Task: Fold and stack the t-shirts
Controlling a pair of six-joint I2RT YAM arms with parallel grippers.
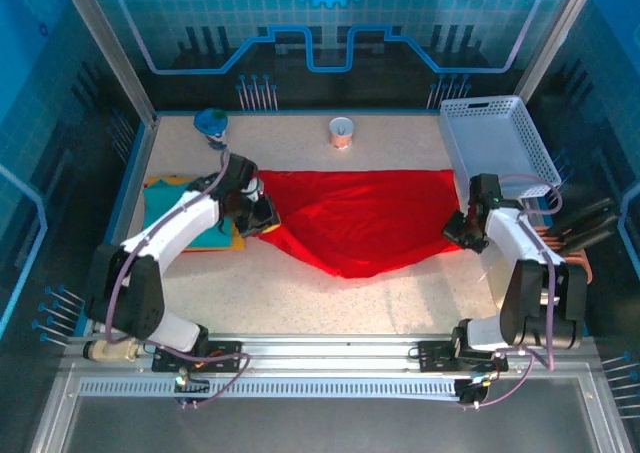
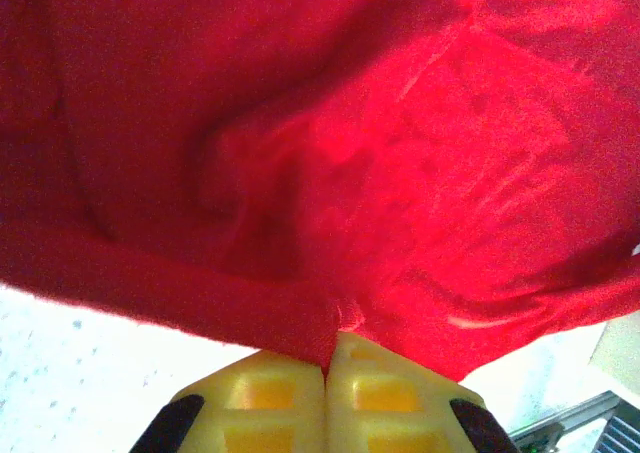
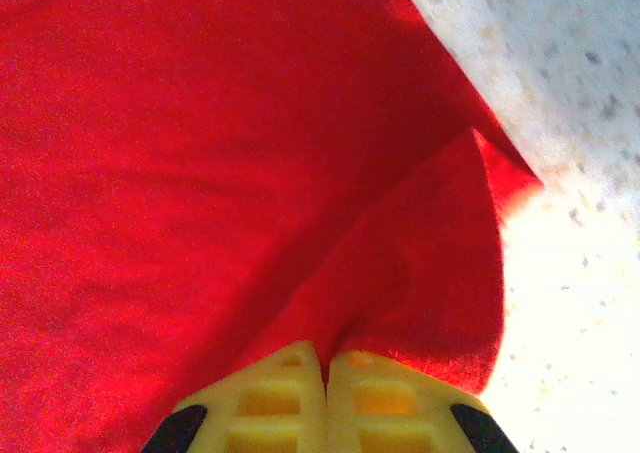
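A large bright red t-shirt (image 1: 355,218) lies spread across the middle of the table, sagging to a point toward the near edge. My left gripper (image 1: 262,221) is shut on its left edge; close up, the yellow fingers (image 2: 275,398) pinch the red t-shirt (image 2: 330,173) hem. My right gripper (image 1: 460,235) is shut on the shirt's right edge, where yellow fingers (image 3: 385,398) clamp a fold of the red t-shirt (image 3: 200,173). At the left, a teal t-shirt (image 1: 170,208) rests folded on a yellow-orange t-shirt (image 1: 215,241), partly hidden by my left arm.
A white lattice basket (image 1: 500,143) stands at the back right. A small cup (image 1: 341,131) and a blue object (image 1: 211,123) sit along the back edge. Bare speckled tabletop (image 1: 330,303) lies in front of the red shirt.
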